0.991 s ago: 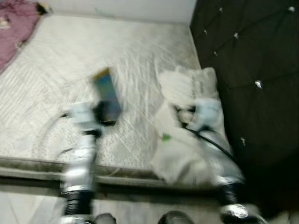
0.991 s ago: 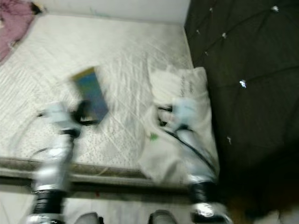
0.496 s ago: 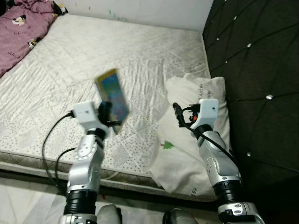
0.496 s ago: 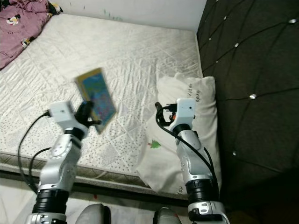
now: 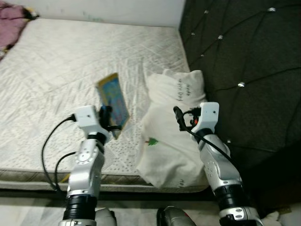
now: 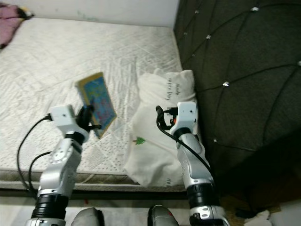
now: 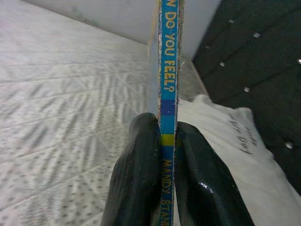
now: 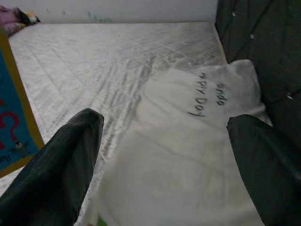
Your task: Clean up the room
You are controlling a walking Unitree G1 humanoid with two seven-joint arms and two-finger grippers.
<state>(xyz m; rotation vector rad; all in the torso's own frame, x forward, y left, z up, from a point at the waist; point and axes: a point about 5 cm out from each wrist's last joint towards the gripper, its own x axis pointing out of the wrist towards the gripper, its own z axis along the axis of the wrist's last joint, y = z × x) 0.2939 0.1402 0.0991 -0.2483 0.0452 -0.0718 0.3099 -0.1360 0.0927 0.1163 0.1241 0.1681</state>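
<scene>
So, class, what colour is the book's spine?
Blue with a yellow band, on the book; clearest in the left wrist view.

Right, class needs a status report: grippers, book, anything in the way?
Left gripper shut on book, above mattress. Right gripper open over pillow. Nothing blocking.

Fingers [image 8: 51, 169]: you see the right gripper [image 8: 164, 165] spread wide — one black tip at each side.
Pillow [image 8: 188, 155]: white, lettered, lying between them on the mattress [image 8: 94, 61].
Book [image 8: 16, 122]: blue, yellow-edged — at the frame's edge.
</scene>
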